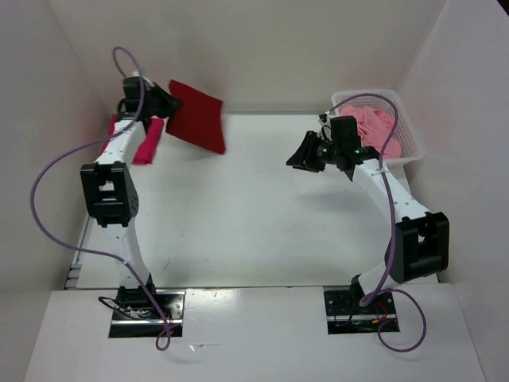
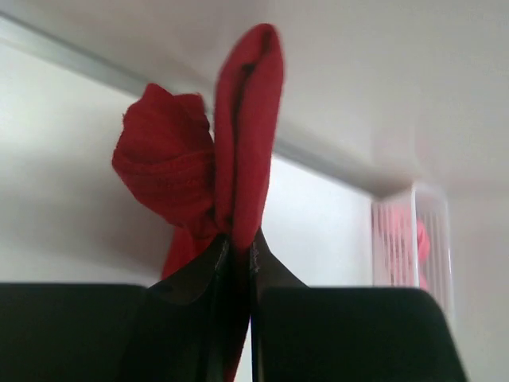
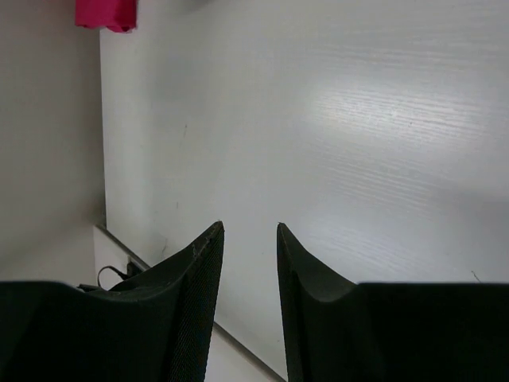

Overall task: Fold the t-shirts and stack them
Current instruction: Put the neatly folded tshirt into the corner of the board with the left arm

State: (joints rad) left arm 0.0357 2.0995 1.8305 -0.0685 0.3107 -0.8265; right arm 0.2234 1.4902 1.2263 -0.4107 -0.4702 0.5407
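Top view first: the dark red shirt point(image 1: 197, 115) is pinched at one edge by the left gripper point(image 1: 163, 102) over the far-left corner of the table point(image 1: 238, 215). It looks lifted rather than laid flat, though that can't be settled from above. The crimson-pink shirt point(image 1: 148, 142) is seen as a folded strip on the table just under that arm, and the light pink shirt point(image 1: 367, 121) is heaped in the white mesh basket point(image 1: 412, 150) at the far right. The right gripper point(image 1: 306, 155) is hung over bare table near the basket. Left wrist view: the jaws are clamped tight on a doubled fold of dark red cloth, with a bunched lump sticking out to one side. Right wrist view: the jaws are parted only narrowly, nothing is held between them, and bare table is seen beyond, with a corner of crimson-pink at the top edge. The step is probably stacking the dark red one onto the crimson-pink one, so it should be lowered squarely, edges lined up, and the bunched bit flattened before the cloth is let go, without the lower shirt being dragged.
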